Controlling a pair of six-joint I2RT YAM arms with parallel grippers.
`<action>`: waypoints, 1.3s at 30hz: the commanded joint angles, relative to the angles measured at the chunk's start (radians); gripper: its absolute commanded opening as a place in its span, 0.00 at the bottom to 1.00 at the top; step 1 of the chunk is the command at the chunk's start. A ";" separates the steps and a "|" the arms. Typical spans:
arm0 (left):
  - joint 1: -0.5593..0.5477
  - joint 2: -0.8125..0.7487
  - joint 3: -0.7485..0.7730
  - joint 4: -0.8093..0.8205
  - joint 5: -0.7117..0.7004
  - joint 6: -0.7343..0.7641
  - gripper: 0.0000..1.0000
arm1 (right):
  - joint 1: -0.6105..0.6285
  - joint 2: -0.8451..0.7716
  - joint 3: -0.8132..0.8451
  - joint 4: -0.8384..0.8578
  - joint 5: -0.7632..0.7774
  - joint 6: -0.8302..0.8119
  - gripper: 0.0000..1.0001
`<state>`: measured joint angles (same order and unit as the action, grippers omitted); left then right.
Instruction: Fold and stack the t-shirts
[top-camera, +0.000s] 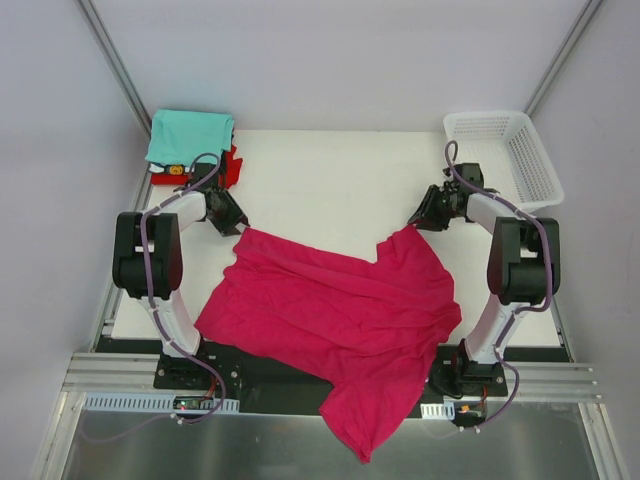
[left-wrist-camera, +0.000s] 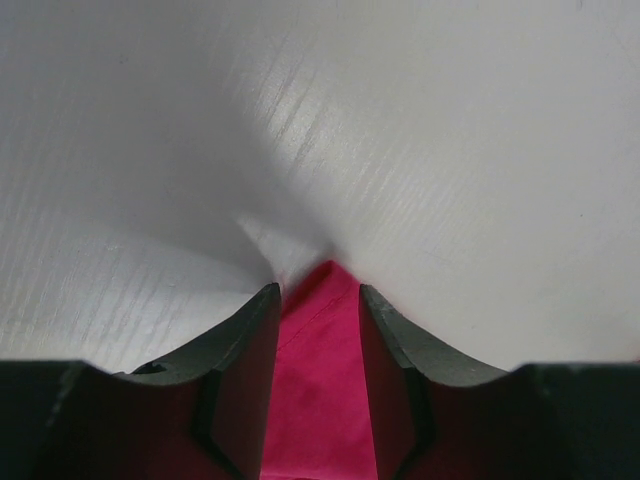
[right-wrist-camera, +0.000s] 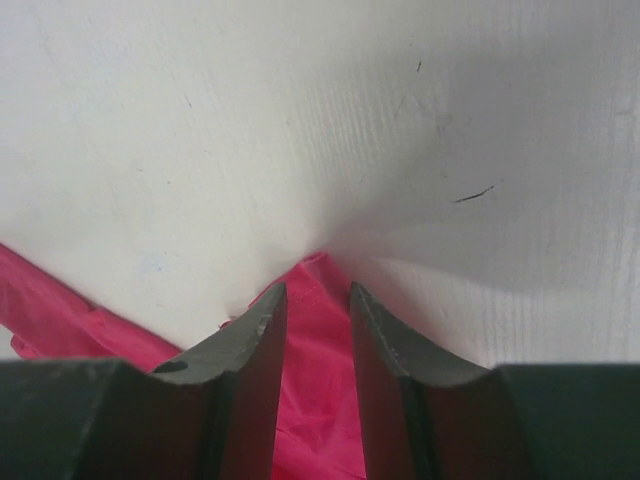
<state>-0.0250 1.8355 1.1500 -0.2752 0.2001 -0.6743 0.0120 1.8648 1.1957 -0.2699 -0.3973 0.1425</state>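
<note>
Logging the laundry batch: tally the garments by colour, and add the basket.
Magenta t-shirt: 1
Teal folded garment: 1
Red folded garment: 1
White mesh basket: 1
Total: 4
Anything more hidden under the teal one cannot be told.

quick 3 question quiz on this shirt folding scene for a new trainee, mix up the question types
1. Multiple choice: what do the left gripper and the right gripper each grip? A) a corner of the pink shirt B) a towel C) nothing
2. True or false: the pink shirt is already folded.
3. Fill in: the white basket stands at the far ___ corner of the table.

Key: 1 C; 2 false, it lies spread open and hangs over the near edge; 3 right
</note>
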 joint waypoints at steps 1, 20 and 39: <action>0.002 0.010 0.037 -0.021 0.002 -0.013 0.35 | 0.006 -0.075 0.002 -0.014 -0.009 0.003 0.35; 0.002 0.047 0.067 -0.021 -0.013 -0.004 0.00 | 0.005 -0.079 -0.008 -0.008 -0.035 0.020 0.35; 0.000 0.061 0.102 -0.021 -0.005 -0.005 0.00 | 0.011 -0.044 0.033 -0.063 0.070 -0.066 0.44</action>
<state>-0.0250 1.9133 1.2266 -0.2867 0.2005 -0.6842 0.0204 1.8294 1.1744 -0.2966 -0.4057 0.1276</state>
